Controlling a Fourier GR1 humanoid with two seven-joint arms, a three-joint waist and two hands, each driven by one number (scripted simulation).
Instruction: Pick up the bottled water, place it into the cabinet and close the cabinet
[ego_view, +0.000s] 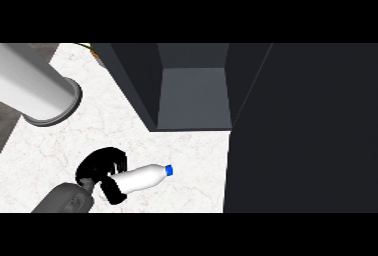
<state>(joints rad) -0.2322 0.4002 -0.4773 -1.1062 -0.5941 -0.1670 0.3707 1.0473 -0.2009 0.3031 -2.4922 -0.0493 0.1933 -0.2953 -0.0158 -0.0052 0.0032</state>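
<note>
The bottled water (142, 178) is a white bottle with a blue cap, lying tilted over the marble counter at the lower left, cap toward the right. My left hand (103, 167) is shut on its base end, fingers curled over the far side and thumb under the near side. The dark cabinet (193, 92) stands open at the top middle, its grey inside up and to the right of the bottle. The cabinet's dark door (303, 130) swings out toward me on the right. My right hand does not show.
A large grey cylinder (37, 85) slants across the upper left above the counter. The white marble counter (184, 150) lies bare between the bottle and the cabinet's opening. The open door fills the whole right side.
</note>
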